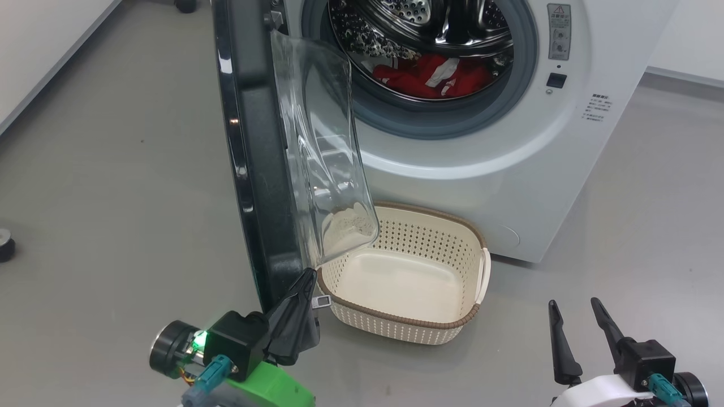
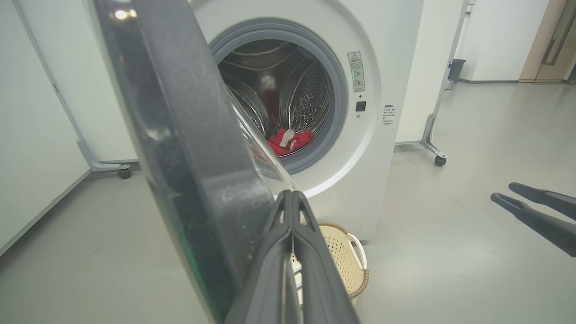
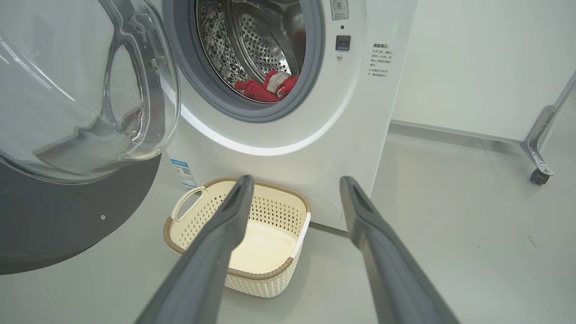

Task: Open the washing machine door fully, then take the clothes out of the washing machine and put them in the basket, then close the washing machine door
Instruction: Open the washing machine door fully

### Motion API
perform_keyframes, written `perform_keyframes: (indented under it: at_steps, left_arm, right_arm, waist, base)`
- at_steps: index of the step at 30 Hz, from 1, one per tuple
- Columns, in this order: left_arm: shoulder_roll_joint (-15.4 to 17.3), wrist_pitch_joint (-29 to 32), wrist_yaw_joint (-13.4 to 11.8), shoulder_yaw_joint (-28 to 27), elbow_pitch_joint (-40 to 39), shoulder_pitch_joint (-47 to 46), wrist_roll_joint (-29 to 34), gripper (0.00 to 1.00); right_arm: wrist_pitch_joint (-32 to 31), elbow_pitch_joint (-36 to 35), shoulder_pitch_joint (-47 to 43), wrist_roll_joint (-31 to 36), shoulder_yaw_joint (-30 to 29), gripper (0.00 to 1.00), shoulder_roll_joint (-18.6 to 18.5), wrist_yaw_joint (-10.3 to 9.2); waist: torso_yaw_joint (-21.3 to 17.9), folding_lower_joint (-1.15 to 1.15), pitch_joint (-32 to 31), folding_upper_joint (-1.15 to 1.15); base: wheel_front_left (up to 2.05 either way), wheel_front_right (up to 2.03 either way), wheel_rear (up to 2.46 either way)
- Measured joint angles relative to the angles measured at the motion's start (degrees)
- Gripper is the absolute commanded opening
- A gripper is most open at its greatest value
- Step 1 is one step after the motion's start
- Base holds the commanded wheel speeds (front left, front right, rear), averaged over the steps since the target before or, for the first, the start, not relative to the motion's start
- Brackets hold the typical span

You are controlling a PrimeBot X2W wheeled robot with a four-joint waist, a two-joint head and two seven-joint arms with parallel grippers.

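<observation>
The black round washing machine door (image 1: 254,169) stands swung out, edge-on to the head view, its clear glass bowl (image 1: 328,147) bulging over the basket. My left gripper (image 1: 308,277) is shut, its fingertips against the door's lower inner edge (image 2: 211,189). Red clothes (image 1: 432,76) with white trim lie inside the steel drum of the white washing machine (image 1: 509,169); they show too in the wrist views (image 2: 288,139) (image 3: 265,87). The cream basket (image 1: 475,316) sits on the floor in front of the machine, with nothing in it. My right gripper (image 1: 574,305) hangs open at lower right, apart from everything.
Grey floor stretches all around. White partition panels on castor feet (image 2: 434,155) stand behind and beside the machine. A dark round object (image 1: 5,243) lies at the far left on the floor. A blue label sticker (image 3: 183,171) sits low on the machine's front.
</observation>
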State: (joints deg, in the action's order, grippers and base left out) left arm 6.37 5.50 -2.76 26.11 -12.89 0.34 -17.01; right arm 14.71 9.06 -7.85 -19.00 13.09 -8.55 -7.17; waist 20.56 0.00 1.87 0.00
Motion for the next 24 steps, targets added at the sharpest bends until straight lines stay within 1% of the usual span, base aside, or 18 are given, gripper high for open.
perform_keyframes:
  at_steps: [11, 24]
  left_arm:
    - [-0.04, -0.04, -0.54, -0.74, -0.16, 0.03, 0.96, 0.0]
    - [-0.04, -1.03, -2.03, -4.21, 0.45, 0.35, 0.99, 0.0]
  right_arm:
    - [0.0, -0.75, 0.0, 0.52, -1.13, 1.0, -0.14, 0.0]
    - [0.0, -1.08, 0.0, 1.02, -1.62, 1.0, -0.98, 0.0]
  waist:
    - [1.59, 0.0, 1.25, 0.0]
    - [4.9, 0.0, 2.5, 0.0]
  base:
    - [0.0, 0.0, 0.0]
    - [0.0, 0.0, 0.0]
